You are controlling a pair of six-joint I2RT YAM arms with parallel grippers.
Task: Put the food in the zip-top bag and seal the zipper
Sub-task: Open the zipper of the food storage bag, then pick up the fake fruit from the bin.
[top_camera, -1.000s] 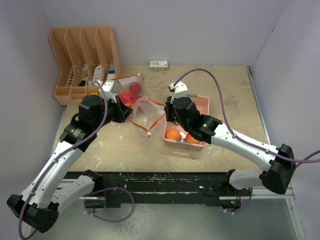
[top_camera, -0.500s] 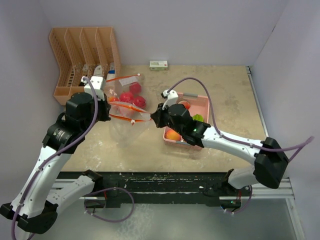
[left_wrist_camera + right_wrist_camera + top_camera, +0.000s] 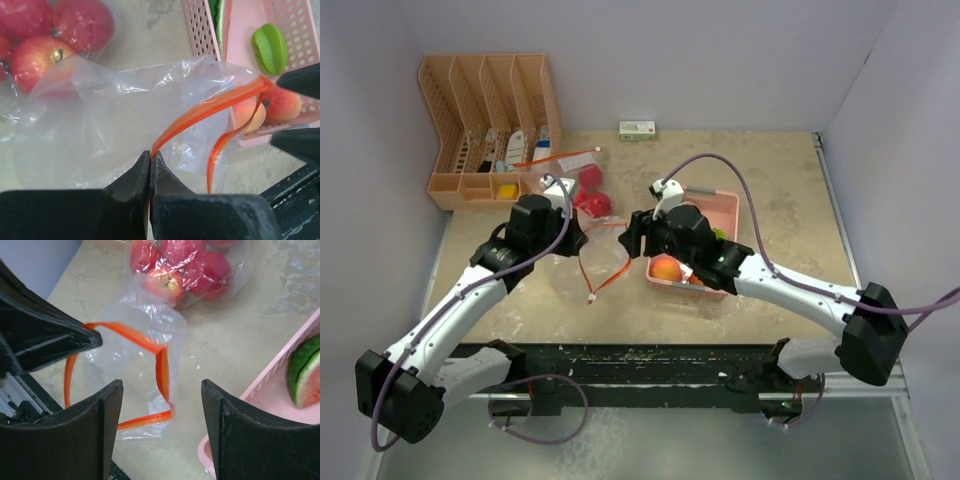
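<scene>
A clear zip-top bag (image 3: 605,255) with an orange zipper (image 3: 215,102) lies between the arms, its mouth hanging open. Several red apples (image 3: 591,199) sit in another bag beyond it and show through the plastic (image 3: 37,55). My left gripper (image 3: 150,155) is shut on the zipper strip. My right gripper (image 3: 161,385) stands open just in front of the bag's mouth (image 3: 162,367), touching nothing. A pink basket (image 3: 730,205) holds a peach (image 3: 667,268), a green piece (image 3: 270,47) and a watermelon slice (image 3: 306,372).
An orange file organiser (image 3: 490,110) stands at the back left, and a small box (image 3: 637,129) lies by the back wall. Walls close in the left, back and right sides. The basket rim (image 3: 280,372) is close to my right gripper's right finger.
My right gripper has let go of the zipper and opened. My left gripper has carried its end of the bag rightward toward the right gripper, and the zipper now hangs slack.
</scene>
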